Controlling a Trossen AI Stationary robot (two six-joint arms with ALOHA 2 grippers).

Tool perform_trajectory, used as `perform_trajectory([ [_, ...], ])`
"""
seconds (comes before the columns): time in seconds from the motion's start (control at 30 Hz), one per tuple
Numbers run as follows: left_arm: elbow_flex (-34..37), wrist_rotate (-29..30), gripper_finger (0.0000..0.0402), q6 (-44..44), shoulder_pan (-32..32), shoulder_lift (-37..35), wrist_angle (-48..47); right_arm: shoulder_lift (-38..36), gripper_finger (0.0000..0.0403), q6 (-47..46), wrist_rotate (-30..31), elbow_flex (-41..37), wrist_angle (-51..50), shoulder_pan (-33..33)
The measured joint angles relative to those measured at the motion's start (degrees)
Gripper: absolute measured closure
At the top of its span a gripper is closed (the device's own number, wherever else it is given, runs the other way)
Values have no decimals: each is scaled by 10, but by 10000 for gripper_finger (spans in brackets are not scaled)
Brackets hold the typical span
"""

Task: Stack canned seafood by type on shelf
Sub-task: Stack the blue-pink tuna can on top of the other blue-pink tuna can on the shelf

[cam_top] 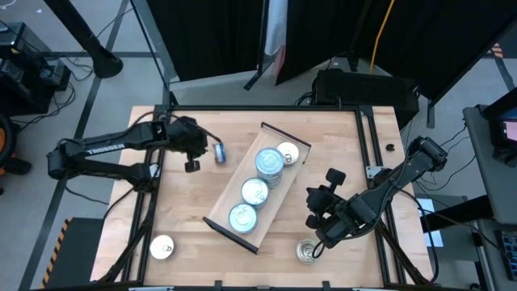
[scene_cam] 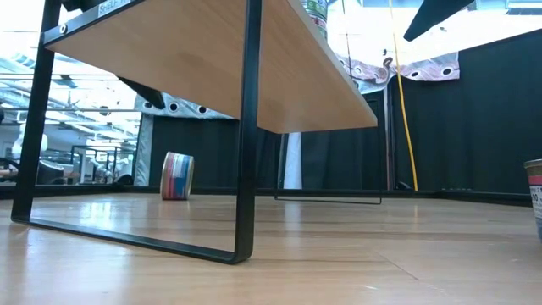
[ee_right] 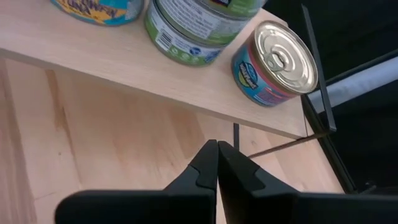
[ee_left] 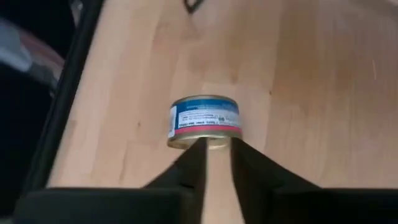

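Note:
The shelf (cam_top: 279,196) stands slantwise mid-table on dark legs (scene_cam: 246,127). Its top carries several tins: a blue-topped stack (cam_top: 270,162), two more blue tops (cam_top: 255,191) (cam_top: 242,217) and a pale pull-tab tin (cam_top: 288,153) (ee_right: 277,62). One blue-labelled tin (cam_top: 220,151) (ee_left: 205,121) (scene_cam: 178,176) rests on its curved wall on the table, left of the shelf. My left gripper (cam_top: 192,164) (ee_left: 216,144) hovers just left of it, open a little, touching nothing. My right gripper (cam_top: 321,212) (ee_right: 217,149) is shut and empty, right of the shelf.
Two loose tins stand on the table near its front edge: one at the left (cam_top: 162,247), one at the right (cam_top: 307,252) (scene_cam: 535,195), just below my right gripper. Mostly bare tabletop lies between the shelf and the left edge.

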State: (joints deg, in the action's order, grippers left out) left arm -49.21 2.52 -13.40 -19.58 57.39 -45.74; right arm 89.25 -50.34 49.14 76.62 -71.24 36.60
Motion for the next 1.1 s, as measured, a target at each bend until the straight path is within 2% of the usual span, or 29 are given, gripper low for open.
perform_trajectory([
  [0.13,0,19,258,-104,20,32,-3,0,401,7,0,0,12,0],
  [0.27,0,71,204,-218,45,67,-2,0,401,13,-18,0,13,0],
  [0.37,0,96,188,-294,62,90,0,0,401,18,-29,0,15,0],
  [0.57,0,106,185,-472,84,127,12,0,401,31,-30,0,15,0],
  [0.73,0,110,183,-486,88,153,53,0,401,31,-30,0,19,0],
  [0.8,0,110,170,-486,89,166,47,0,401,31,-30,0,20,0],
  [1.0,0,111,75,-541,89,191,46,0,401,35,-30,0,24,0],
  [1.1,0,111,46,-588,89,195,52,0,401,35,-30,0,25,0],
])
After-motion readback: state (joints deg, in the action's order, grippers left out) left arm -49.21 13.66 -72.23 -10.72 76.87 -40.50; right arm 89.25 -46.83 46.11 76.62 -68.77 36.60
